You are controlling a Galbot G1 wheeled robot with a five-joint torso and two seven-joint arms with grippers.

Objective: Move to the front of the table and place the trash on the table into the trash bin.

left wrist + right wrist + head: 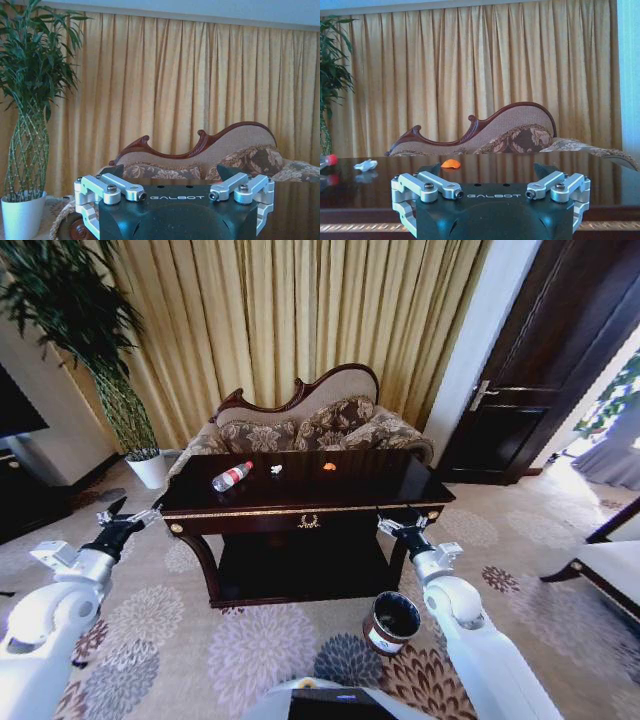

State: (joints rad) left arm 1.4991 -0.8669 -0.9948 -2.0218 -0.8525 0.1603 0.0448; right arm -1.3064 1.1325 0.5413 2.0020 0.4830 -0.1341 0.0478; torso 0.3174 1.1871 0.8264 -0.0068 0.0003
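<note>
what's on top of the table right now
On the table lie a clear bottle on its side, a white crumpled scrap and a small orange piece. The glossy top is otherwise bare; the drawer's contents are hidden.

The dark glossy table [300, 502] carries three pieces: a clear bottle [231, 477] lying on its side at nine o'clock, a white crumpled scrap [276, 470] near twelve, and an orange piece [329, 466] toward one o'clock.
</note>
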